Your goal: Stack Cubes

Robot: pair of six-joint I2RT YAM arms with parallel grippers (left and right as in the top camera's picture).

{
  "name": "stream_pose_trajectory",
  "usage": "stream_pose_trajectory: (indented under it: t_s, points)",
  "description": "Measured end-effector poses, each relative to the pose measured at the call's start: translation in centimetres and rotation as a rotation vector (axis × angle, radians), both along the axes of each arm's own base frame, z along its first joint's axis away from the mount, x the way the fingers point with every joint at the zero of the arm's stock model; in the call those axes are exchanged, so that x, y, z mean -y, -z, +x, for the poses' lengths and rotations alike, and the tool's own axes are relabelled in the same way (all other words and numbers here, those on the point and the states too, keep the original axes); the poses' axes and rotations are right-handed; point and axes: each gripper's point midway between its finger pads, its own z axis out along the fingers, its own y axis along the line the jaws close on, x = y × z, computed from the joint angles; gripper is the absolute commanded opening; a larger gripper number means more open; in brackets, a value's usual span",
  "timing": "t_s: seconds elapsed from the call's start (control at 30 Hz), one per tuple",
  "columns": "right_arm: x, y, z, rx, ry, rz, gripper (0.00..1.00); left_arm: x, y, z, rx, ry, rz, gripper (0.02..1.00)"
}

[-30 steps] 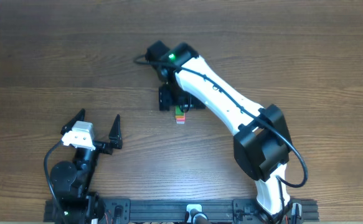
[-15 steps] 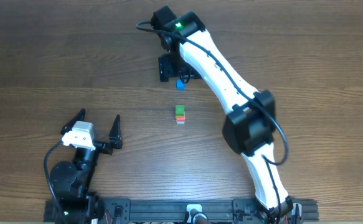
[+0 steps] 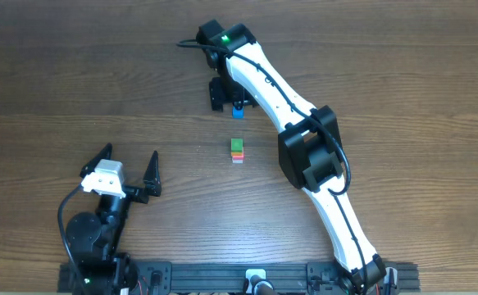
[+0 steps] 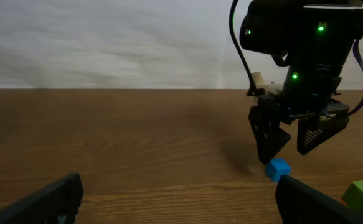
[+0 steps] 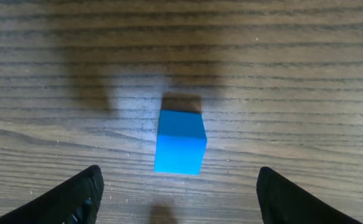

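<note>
A blue cube [image 3: 238, 112] lies alone on the wooden table, also seen in the right wrist view [image 5: 180, 142] and the left wrist view [image 4: 278, 168]. My right gripper [image 3: 232, 96] hovers just above it, open, with one finger [image 5: 75, 196] to each side and the cube between them, untouched. From the left wrist view, the right gripper [image 4: 296, 142] hangs over the cube. Nearer the arm bases stands a small stack [image 3: 237, 150] with a green cube [image 4: 362, 193] on top of a red one. My left gripper [image 3: 129, 160] rests open near its base, holding nothing.
The wooden table [image 3: 402, 90] spreads bare around the cubes. The right arm's white links [image 3: 288, 106] cross the table diagonally to the right of the stack. A pale wall [image 4: 106, 43] stands behind the table's far edge.
The right gripper has left the green-topped stack and moved to the far side, now standing over the blue cube. The left arm has stayed still.
</note>
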Motion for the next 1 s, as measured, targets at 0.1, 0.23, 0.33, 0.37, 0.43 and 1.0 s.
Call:
stream_pose_trajectory:
  t_s: [0.1,0.23,0.33,0.37,0.43,1.0]
  points:
    - [0.1,0.3,0.3,-0.001,0.011,-0.001,0.763,0.0,0.0,0.0,0.000,0.000,0.000,1.000]
    - [0.7,1.9,0.3,-0.027,0.037,-0.017,0.750,0.0,0.0,0.0,0.000,0.000,0.000,0.996]
    - [0.9,2.5,0.4,-0.037,0.062,-0.019,0.746,0.0,0.0,0.0,0.000,0.000,0.000,0.998]
    - [0.9,2.5,0.5,-0.038,0.069,-0.016,0.744,0.0,0.0,0.0,0.000,0.000,0.000,1.000]
    - [1.0,2.5,0.4,-0.042,0.083,-0.010,0.744,0.0,0.0,0.0,0.000,0.000,0.000,1.000]
    - [0.1,2.6,0.6,-0.045,0.117,0.036,0.514,0.0,0.0,0.0,0.000,0.000,0.000,0.998]
